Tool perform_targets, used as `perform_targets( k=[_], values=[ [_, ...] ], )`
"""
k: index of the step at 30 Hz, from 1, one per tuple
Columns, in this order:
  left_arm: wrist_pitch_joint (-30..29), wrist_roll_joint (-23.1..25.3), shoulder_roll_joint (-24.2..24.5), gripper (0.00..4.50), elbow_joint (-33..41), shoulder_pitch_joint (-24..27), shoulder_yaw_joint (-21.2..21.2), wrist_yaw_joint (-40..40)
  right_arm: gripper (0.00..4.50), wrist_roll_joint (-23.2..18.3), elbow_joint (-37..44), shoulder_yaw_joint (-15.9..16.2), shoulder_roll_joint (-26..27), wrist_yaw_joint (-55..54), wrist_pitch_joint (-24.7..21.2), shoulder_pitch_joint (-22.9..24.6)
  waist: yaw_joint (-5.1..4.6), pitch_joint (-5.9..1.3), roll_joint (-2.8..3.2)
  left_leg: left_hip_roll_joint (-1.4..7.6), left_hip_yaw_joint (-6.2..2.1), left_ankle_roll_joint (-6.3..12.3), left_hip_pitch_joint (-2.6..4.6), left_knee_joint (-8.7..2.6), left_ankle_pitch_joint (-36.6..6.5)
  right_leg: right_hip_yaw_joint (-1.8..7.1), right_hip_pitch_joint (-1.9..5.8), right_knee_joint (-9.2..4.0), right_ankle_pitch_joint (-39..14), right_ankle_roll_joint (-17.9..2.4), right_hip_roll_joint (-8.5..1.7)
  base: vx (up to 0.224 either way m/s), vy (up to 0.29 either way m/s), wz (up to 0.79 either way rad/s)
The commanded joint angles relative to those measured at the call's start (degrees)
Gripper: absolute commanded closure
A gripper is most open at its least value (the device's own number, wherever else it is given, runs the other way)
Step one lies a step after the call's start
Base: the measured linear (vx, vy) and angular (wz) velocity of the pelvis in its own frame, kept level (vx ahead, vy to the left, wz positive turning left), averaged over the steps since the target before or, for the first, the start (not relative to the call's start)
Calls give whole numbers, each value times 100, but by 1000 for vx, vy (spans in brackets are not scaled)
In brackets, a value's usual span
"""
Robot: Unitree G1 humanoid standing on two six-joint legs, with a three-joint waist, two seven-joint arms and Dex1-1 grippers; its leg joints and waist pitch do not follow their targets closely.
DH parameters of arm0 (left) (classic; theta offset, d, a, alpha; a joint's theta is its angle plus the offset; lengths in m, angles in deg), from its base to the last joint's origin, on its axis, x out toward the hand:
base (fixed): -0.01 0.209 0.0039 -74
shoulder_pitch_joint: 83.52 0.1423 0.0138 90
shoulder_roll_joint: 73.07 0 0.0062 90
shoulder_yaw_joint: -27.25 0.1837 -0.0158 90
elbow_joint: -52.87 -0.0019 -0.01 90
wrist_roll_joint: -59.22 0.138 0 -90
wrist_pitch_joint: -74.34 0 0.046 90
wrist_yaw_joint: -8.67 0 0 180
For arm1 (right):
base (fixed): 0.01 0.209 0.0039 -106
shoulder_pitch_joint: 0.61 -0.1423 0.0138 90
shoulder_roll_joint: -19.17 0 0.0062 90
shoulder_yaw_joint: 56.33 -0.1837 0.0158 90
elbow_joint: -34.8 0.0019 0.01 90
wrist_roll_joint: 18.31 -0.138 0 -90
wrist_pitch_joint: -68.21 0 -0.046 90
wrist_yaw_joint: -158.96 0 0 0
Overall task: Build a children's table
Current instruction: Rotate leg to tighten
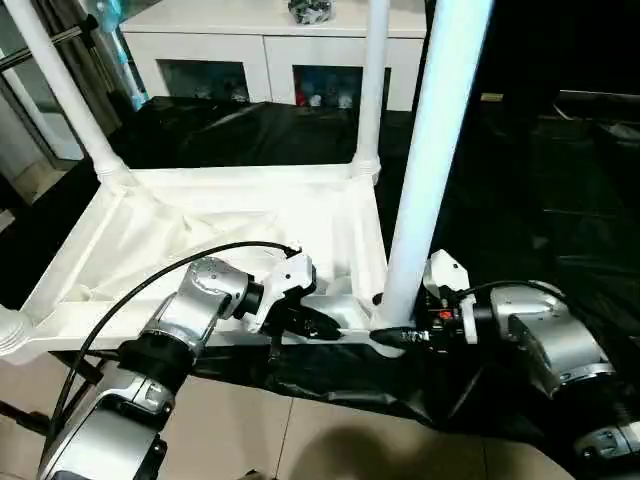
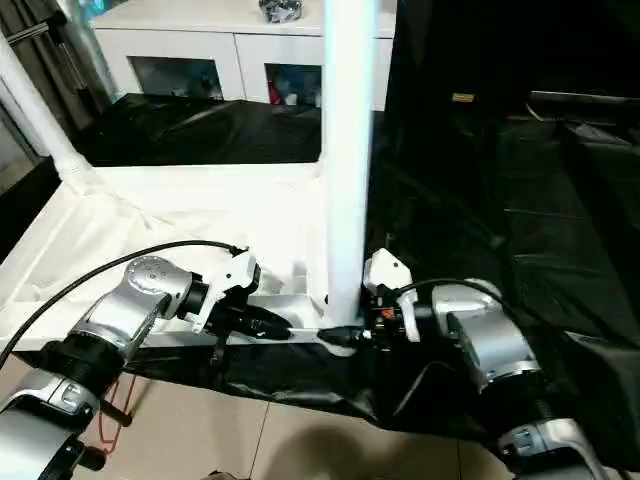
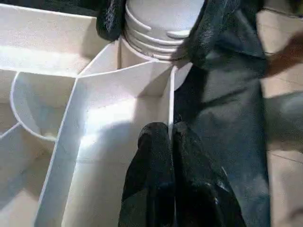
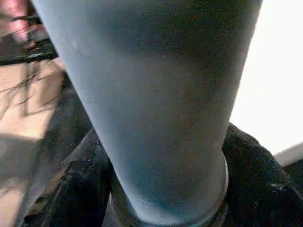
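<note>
A: Looking down over the forearms, where is the table?

B: The white tabletop [image 1: 200, 235] lies upside down, ribbed underside up, on black sheeting [image 1: 560, 200]. Two far legs [image 1: 372, 90] stand in their sockets; the near leg [image 1: 430, 170] stands in the near corner socket [image 3: 156, 33].

A: And the hands?

B: The left hand [image 1: 330, 325] has its fingers [image 3: 161, 189] together, pinching the tabletop's thin rim wall. The right hand [image 1: 395, 338] clasps the near leg's base, one finger on each side.

A: How will it handle?

B: Probably light, stiff, hollow plastic, smooth enough to slip. I'd grip the leg low, near its collar, and steady the rim.
</note>
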Motion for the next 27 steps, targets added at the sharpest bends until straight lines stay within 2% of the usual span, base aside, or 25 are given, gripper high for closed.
perform_targets(
  k=[1, 3, 6, 9, 11, 12, 13, 14, 15, 17, 18, 23, 24, 26, 27],
  values=[
    [-77, -21, -429, 450, -20, -144, -92, -554, 176, 448, -489, 150, 433, -1140, -57, -25, -46, -324, -60, 197, -105, 187, 113, -460, -1714, 213, 229, -400, -1782, -1294, -198, 0, 0, 0],
    [-162, 22, -616, 450, -114, -196, -165, -973, 178, 536, -712, 53, 660, -1759, -162, -122, -121, -307, -66, 174, -136, 37, 114, -479, -1937, 188, 238, -438, -2250, -1120, -199, 0, 0, 0],
    [-253, 129, -903, 450, -333, -327, -246, -1698, 178, 518, -913, -99, 1065, -2468, -344, -232, -223, -280, -63, 157, -152, 18, 157, -474, -2333, 178, 180, -534, -2741, -945, -188, 0, 0, 0],
    [-342, 134, -1185, 450, -536, -476, -361, -2362, 178, 653, -1325, -277, 1476, -3560, -278, -448, -303, -278, -68, 133, -175, -32, 157, -478, -2484, 143, 153, -566, -2963, -831, -179, 0, 0, 0],
    [-373, 127, -1269, 450, -560, -513, -390, -2499, 178, 746, -1449, -257, 1578, -3835, -241, -532, -337, -275, -68, 127, -184, -18, 176, -473, -2608, 131, 133, -604, -3121, -745, -181, 0, 0, 0],
    [-393, 154, -1414, 450, -581, -555, -448, -2650, 178, 940, -1649, -187, 1738, -4158, -23, -657, -359, -272, -75, 126, -191, 2, 160, -472, -2625, 126, 130, -607, -3174, -727, -190, 0, 0, 0],
    [-386, 160, -1456, 450, -569, -556, -451, -2638, 178, 922, -1713, -178, 1801, -4115, 82, -696, -370, -281, -85, 120, -190, 11, 150, -470, -2624, 119, 133, -625, -3220, -683, -193, 0, 0, 0],
    [-384, 161, -1461, 450, -567, -556, -452, -2636, 178, 918, -1723, -177, 1810, -4107, 97, -702, -364, -288, -80, 122, -192, 33, 153, -469, -2609, 120, 133, -625, -3196, -681, -204, 0, 0, 0],
    [-262, 172, -1463, 450, -476, -512, -394, -2486, 122, 637, -1726, -330, 1904, -3839, 63, -750, -362, -287, -84, 124, -186, 91, 140, -472, -2591, 128, 136, -627, -3121, -684, -193, 0, 0, 0],
    [-200, 169, -1433, 450, -406, -477, -352, -2370, 105, 507, -1688, -415, 1916, -3715, -13, -773, -350, -293, -82, 133, -180, 156, 117, -481, -2516, 144, 149, -604, -2929, -740, -190, 0, 0, 0],
    [-188, 157, -1382, 450, -355, -455, -304, -2260, 105, 454, -1672, -458, 1900, -3593, -48, -798, -333, -307, -75, 151, -177, 190, 104, -490, -2407, 162, 164, -565, -2656, -849, -194, 0, 0, 0],
    [-114, 126, -1122, 450, -279, -390, -179, -1818, 66, 393, -1363, -255, 1568, -2766, -30, -756, -311, -334, -85, 163, -154, 285, 57, -487, -2072, 179, 226, -479, -1976, -1100, -190, 0, 0, 0],
    [-88, 122, -1082, 450, -259, -375, -165, -1727, 66, 377, -1295, -203, 1490, -2561, -13, -733, -299, -341, -79, 170, -139, 363, 51, -473, -1913, 191, 239, -446, -1703, -1218, -199, 0, 0, 0],
    [-32, 103, -953, 450, -177, -318, -119, -1409, 66, 278, -1035, -49, 1222, -1839, 59, -623, -271, -361, -77, 172, -128, 432, 57, -451, -1746, 187, 256, -434, -1500, -1258, -196, 0, 0, 0],
    [51, 79, -885, 450, -134, -287, -115, -1259, 66, 182, -845, 19, 1030, -1401, 61, -545, -243, -369, -80, 176, -114, 527, 53, -433, -1621, 186, 277, -408, -1277, -1328, -189, 0, 0, 0]
  ],
)
